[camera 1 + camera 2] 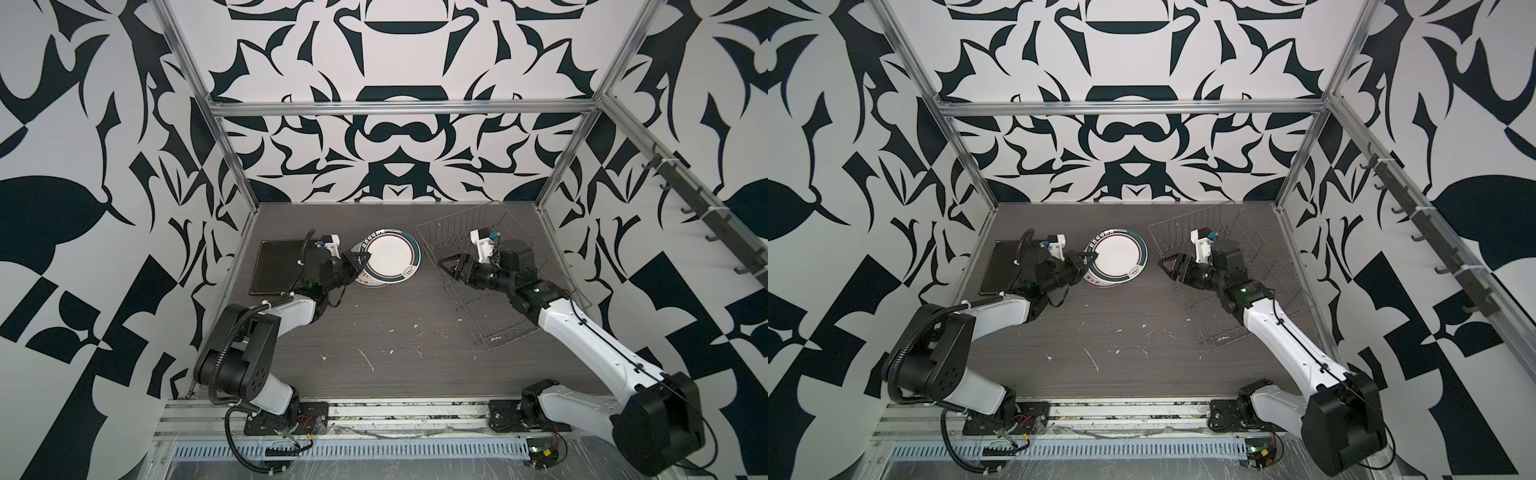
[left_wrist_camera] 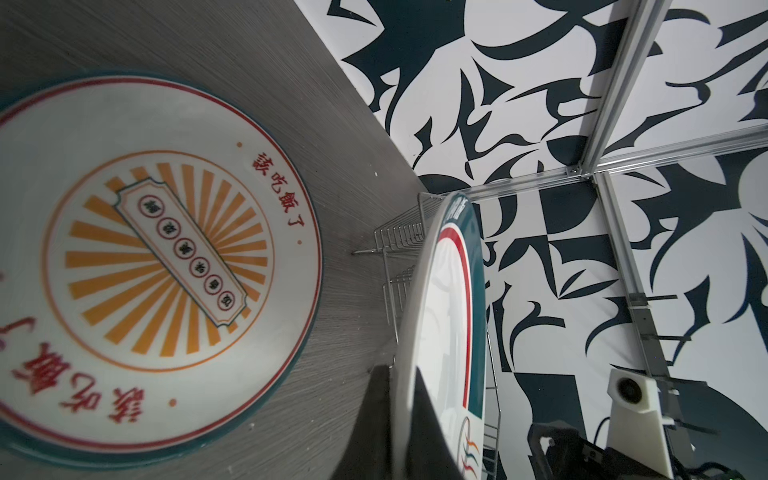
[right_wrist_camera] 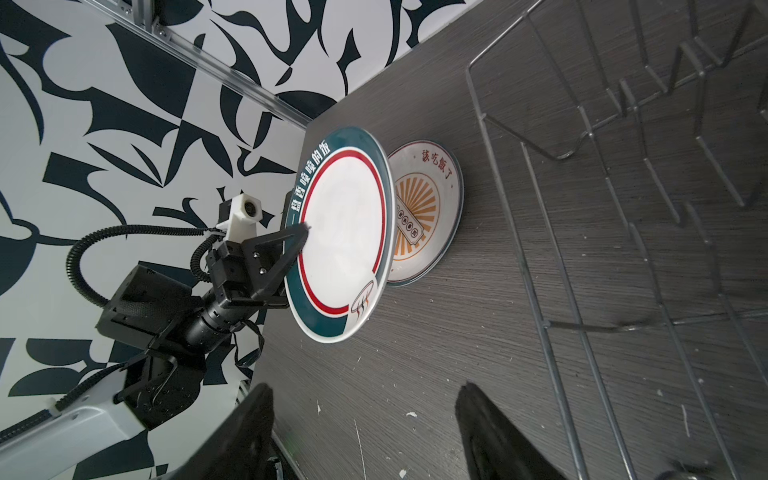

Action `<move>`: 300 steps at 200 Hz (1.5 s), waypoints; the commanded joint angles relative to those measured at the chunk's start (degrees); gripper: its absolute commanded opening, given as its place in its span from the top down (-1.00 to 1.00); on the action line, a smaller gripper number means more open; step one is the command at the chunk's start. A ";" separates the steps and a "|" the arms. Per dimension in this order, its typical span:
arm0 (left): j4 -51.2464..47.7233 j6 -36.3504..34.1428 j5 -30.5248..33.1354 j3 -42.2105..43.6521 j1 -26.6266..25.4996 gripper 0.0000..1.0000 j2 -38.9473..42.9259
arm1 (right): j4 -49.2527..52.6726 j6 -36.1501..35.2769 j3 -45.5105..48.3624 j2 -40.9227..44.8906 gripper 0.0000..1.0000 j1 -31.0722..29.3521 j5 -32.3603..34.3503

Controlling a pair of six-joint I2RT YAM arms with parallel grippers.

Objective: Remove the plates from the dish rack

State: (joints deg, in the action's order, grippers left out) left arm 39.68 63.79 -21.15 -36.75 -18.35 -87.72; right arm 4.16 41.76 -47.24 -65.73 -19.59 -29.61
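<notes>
Right wrist: plate [image 3: 345, 232] in left hand [image 3: 306, 231]

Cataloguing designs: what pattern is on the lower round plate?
Lower plate: orange sunburst, red characters; left wrist view.

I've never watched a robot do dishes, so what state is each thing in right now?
Sunburst plate: flat on the table.
Teal-rimmed round plate: held tilted by its rim, over the sunburst plate.
Black square plate: flat on the table.
Dish rack: no plates seen in it.
Left fingers: shut on the teal-rimmed round plate.
Right fingers: open, holding nothing.
</notes>
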 commanded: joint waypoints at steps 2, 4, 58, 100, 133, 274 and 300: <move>-2.27 -3.45 -2.23 -2.35 0.90 1.00 0.14 | 1.19 -2.75 -3.03 0.14 -0.46 0.13 1.16; -2.53 -3.70 -2.23 -2.53 0.93 1.00 0.06 | 1.26 -2.81 -3.01 0.10 -0.47 0.16 1.22; -7.56 -8.42 -0.33 -4.98 2.17 1.00 -2.00 | 2.13 -4.19 -3.06 -0.05 -0.46 0.15 1.80; -9.11 -10.92 0.76 -6.34 3.20 1.00 -4.73 | 4.07 -6.19 -3.66 -0.16 -0.47 0.15 2.49; -7.70 -10.79 0.75 -7.19 3.74 1.00 -7.98 | 5.14 -8.11 -4.04 -0.38 -0.47 0.17 3.95; -8.50 -12.29 -1.02 -13.91 6.53 1.00 -16.05 | 6.38 -12.48 -4.32 -0.75 -0.47 0.13 6.77; -9.42 -12.88 -0.76 -14.53 6.57 1.00 -16.40 | 6.52 -12.67 -4.35 -0.68 -0.47 0.15 6.74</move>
State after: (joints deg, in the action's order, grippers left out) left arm 30.09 52.03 -20.91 -49.10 -11.99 -102.96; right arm 12.16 30.41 -49.84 -67.57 -19.59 -23.53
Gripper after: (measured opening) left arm 0.095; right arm 0.735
